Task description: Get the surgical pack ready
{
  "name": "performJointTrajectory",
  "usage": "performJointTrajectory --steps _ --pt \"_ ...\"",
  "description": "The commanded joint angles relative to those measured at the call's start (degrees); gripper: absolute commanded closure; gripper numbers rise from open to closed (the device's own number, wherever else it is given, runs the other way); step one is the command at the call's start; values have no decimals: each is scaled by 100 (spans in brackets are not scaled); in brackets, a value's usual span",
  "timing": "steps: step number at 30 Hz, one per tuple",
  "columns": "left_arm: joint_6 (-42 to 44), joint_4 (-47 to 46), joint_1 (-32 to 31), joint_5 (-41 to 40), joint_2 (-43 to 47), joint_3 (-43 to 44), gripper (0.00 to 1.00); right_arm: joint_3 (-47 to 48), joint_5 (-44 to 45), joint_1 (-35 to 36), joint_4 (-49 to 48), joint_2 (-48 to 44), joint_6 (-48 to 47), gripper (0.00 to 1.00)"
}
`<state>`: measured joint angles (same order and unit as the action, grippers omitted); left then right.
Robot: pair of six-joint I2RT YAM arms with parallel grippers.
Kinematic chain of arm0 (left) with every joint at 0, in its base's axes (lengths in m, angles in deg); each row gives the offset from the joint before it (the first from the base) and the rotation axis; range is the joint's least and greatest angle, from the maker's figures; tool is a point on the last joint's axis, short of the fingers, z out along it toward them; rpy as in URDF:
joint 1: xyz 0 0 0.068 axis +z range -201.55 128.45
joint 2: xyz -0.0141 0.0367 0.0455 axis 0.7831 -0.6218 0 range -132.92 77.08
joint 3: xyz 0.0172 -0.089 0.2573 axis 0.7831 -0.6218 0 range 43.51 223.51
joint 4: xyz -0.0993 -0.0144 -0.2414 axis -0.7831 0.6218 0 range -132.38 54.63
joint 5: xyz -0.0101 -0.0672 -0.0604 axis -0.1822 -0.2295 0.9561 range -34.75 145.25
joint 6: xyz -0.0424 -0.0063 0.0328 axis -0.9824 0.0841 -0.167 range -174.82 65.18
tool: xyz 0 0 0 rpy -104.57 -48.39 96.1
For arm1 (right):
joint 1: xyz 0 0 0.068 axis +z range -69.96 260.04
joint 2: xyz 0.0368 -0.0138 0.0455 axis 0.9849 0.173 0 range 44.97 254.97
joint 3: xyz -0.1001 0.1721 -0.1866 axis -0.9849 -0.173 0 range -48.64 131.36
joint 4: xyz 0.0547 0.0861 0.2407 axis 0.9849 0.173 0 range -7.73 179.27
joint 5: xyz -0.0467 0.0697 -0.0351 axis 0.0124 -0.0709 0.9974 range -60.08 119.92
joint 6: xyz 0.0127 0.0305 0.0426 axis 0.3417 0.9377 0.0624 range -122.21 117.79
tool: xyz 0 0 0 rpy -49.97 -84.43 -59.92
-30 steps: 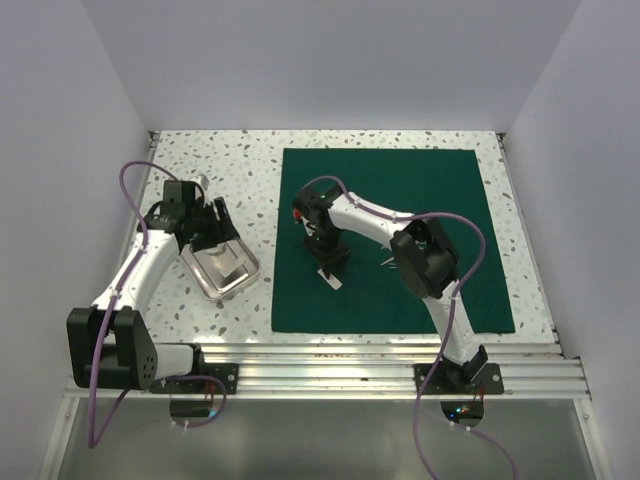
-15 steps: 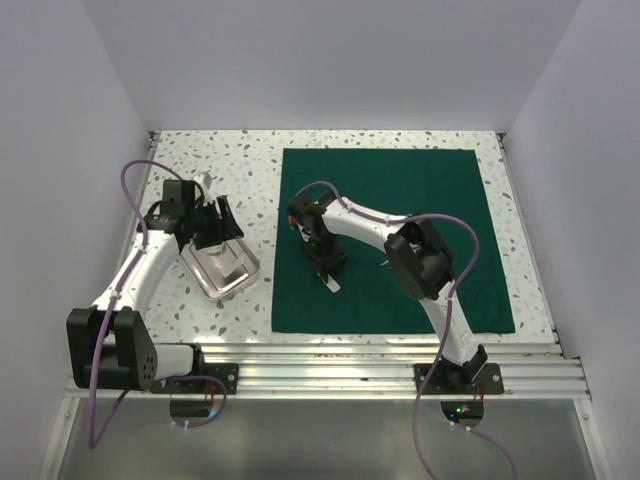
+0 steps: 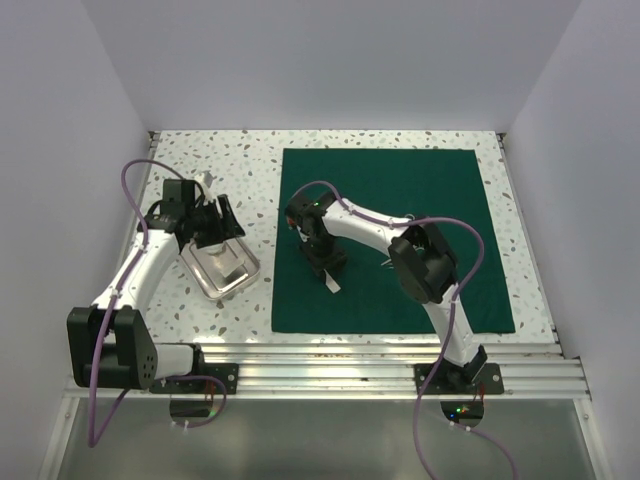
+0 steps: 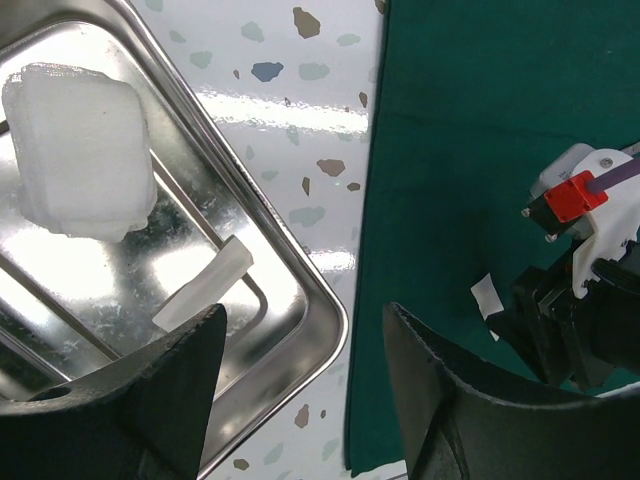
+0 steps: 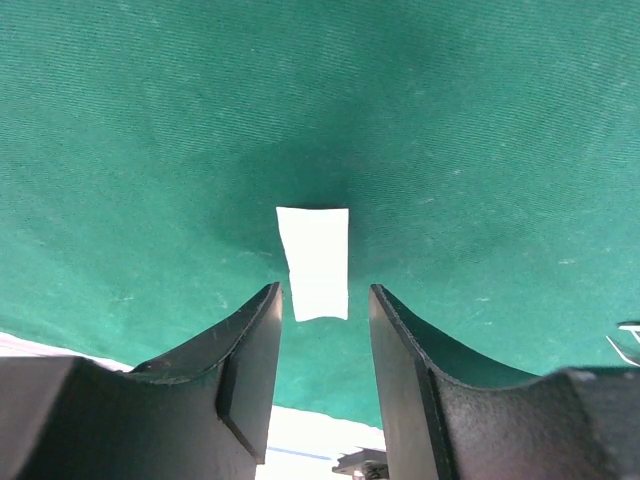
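The dark green drape (image 3: pixel 400 230) lies flat on the table's right half. My right gripper (image 3: pixel 325 262) is low over its left part, open, with a small white strip (image 5: pixel 315 262) lying on the drape (image 5: pixel 450 120) just ahead of its fingertips; the gripper (image 5: pixel 325 300) does not hold it. My left gripper (image 3: pixel 215 235) hovers open and empty above the steel tray (image 3: pixel 250 268). In the left wrist view the tray (image 4: pixel 318 298) holds a white gauze pad (image 4: pixel 80 150) and a small white roll (image 4: pixel 205 285); the gripper (image 4: pixel 302 325) is over the tray's corner.
The drape's left edge (image 4: pixel 375 300) runs close beside the tray, with a strip of speckled table (image 4: pixel 320 150) between. A thin steel piece (image 5: pixel 625 338) shows at the right edge of the right wrist view. Aluminium rails (image 3: pixel 330 362) line the near edge.
My right gripper has barely moved on the drape; the white strip now lies clear in front of its fingers. My left arm has barely moved.
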<state>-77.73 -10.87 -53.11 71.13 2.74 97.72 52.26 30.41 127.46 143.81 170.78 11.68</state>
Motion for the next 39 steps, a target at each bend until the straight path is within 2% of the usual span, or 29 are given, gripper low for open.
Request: performJointTrajectory --steps 1,12,25,31,39 --pt "156 -233 33 135 -54 36 32 8 -32 39 -28 -207 61 55" --pt "244 -285 33 345 -27 -25 31 -132 -67 136 -230 179 105 54" --pt "209 -426 42 600 -45 -78 31 -194 390 154 -230 -31 202 68" --pt "262 -953 7 1768 -71 -192 30 -413 -5 145 -361 -821 -105 71" --pt "-300 -1892 -836 2788 -150 -482 26 -835 -462 145 -292 -1955 -246 71"
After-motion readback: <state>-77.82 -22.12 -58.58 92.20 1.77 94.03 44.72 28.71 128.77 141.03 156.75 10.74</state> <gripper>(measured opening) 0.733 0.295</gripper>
